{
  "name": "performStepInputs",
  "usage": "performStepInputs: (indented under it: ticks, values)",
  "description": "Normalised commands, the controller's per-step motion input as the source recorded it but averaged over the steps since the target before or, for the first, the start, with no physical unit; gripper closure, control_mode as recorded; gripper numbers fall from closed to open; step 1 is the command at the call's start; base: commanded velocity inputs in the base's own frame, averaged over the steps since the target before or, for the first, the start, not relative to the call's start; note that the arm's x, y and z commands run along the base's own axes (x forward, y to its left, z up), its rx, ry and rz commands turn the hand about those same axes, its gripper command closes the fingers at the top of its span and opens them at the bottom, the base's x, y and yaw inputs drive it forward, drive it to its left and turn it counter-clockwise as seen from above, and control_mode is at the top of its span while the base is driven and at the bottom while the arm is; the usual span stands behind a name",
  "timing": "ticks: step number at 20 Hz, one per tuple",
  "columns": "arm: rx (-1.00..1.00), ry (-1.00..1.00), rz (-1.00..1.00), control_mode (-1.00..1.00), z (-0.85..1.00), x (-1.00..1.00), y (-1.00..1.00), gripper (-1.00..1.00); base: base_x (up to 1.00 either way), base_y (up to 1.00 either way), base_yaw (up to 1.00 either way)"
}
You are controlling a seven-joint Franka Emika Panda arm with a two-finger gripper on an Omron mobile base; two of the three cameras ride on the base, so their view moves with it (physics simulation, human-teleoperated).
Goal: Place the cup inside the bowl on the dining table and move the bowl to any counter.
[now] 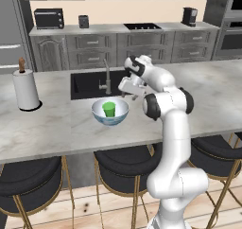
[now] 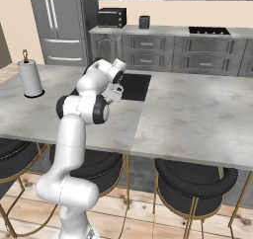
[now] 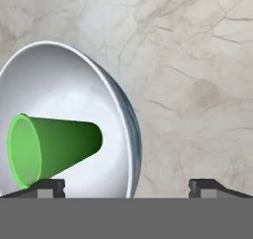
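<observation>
Stools line the near edge of the island counter [image 1: 52, 128]; largest to smallest: counter, bowl [image 1: 109, 112], cup [image 1: 109, 109]. Cup stands upright inside bowl, so step one looks done; carrying the bowl is next. Tool [image 1: 130, 96], tips apart and holding nothing, hovers beside the rim and must straddle it. Sink [image 1: 90, 83] lies just behind; bare marble either side.

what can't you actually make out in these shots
- Bowl and cup in the right base view: hidden behind the robot's own arm.
- Bowl in the hand view: its left and lower parts are cut off by the picture's edges.
- Gripper in the hand view: just the two fingertips rise at the bottom, set wide apart; one overlaps the cup's rim, contact unclear.
</observation>
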Motion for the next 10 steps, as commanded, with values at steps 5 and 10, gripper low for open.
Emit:
performStepInputs:
  ticks: [5,10]
  values:
    - [0.00,0.02,-0.12,-1.00,-0.20,0.06,0.00,-1.00,0.00,0.00,0.00]
    - [0.00,0.03,-0.10,-1.00,-0.25,0.00,0.00,-1.00,0.00,0.00,0.00]
